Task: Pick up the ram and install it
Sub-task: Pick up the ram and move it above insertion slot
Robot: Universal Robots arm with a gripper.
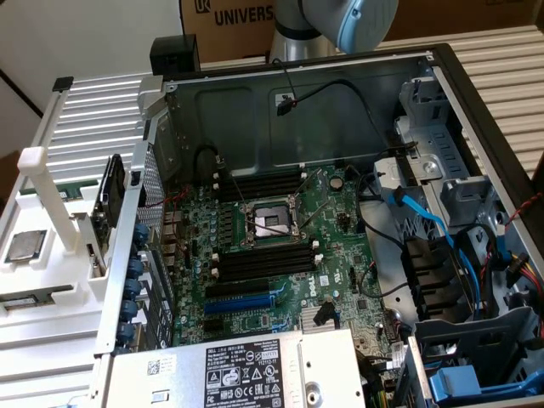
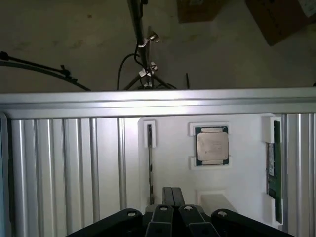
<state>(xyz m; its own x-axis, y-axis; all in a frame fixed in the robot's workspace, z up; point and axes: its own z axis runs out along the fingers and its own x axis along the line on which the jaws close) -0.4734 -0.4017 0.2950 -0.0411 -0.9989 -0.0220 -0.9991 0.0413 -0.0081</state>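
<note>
Pressed together on nothing at the gripper (image 2: 173, 193), over the edge-on ram (image 2: 149, 163) in its white tray (image 2: 173, 148) — risk of jabbing or tipping it if lowered unspread.

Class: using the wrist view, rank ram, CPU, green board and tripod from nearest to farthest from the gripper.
1. ram, on edge in the white holder, beside the gripper.
2. CPU, in the holder's middle pocket.
3. green board, at the holder's side.
4. tripod, on the floor beyond the rail.
</note>
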